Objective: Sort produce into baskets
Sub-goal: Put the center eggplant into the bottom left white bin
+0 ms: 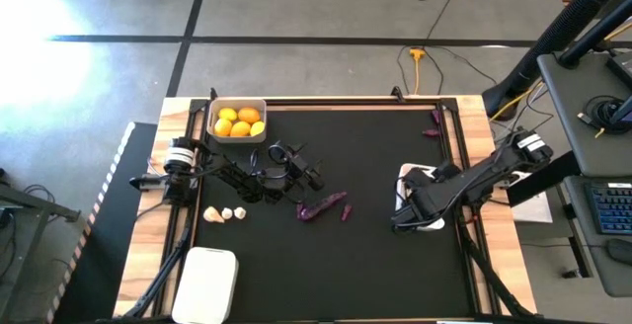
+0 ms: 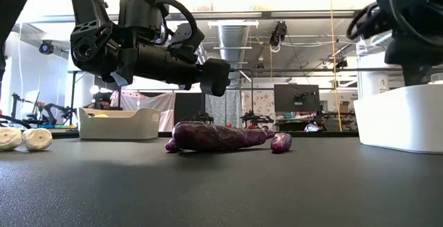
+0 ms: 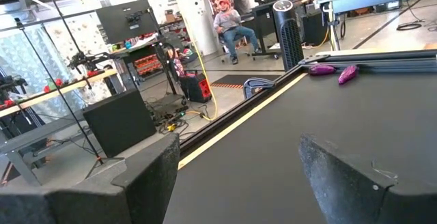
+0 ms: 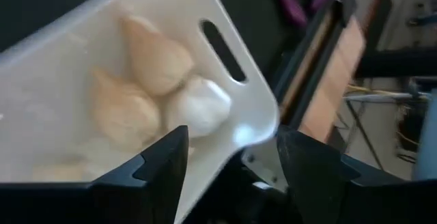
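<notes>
Right gripper over right-side basket, fingers parted, nothing between them; garlic bulbs lie in tray below. Left gripper hovers wide open and empty above black mat, just beside large eggplant. Tiny eggplant lies near large one's tip. Citrus fruits sit in far-left basket. Loose garlic bulbs on mat near left edge. Third basket at near-left corner. Two more eggplants near far-right edge.
</notes>
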{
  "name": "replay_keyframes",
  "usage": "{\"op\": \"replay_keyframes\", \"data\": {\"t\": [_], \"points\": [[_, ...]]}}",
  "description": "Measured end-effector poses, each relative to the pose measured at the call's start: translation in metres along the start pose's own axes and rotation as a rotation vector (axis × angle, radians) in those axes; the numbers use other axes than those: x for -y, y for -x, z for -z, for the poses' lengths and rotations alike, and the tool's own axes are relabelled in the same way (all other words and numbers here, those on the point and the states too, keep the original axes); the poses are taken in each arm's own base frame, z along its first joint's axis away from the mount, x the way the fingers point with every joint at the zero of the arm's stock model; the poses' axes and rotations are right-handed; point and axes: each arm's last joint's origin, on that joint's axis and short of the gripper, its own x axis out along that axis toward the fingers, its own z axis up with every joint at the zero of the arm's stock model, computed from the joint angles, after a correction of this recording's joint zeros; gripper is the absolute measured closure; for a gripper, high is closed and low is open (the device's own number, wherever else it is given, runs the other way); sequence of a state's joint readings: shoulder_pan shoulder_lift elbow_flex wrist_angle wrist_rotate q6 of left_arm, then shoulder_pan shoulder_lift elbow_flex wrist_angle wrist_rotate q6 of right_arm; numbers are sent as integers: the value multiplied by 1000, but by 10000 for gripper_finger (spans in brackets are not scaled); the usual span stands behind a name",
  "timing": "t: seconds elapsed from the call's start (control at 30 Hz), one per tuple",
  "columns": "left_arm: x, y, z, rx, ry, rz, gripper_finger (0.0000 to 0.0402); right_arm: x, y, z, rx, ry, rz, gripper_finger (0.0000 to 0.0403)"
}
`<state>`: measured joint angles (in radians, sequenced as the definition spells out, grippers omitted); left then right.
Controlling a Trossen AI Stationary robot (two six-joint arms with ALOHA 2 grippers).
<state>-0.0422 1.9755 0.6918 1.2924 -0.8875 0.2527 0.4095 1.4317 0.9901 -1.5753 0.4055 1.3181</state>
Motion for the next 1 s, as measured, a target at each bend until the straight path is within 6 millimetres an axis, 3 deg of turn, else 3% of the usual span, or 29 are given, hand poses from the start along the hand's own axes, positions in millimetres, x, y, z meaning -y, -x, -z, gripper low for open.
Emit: {"op": "replay_keyframes", "data": {"t": [0.37,0.6,0.8,1.0], "points": [[3,-4,-6,13,15,1,119,20,42,-1,168,43,-219,193],[11,-14,-26,58,74,-15,119,32,67,5,313,87,-341,193],[20,-28,-59,132,168,-36,119,26,78,2,389,127,-437,193],[28,-44,-111,238,303,-63,119,25,78,2,413,167,-429,193]]}}
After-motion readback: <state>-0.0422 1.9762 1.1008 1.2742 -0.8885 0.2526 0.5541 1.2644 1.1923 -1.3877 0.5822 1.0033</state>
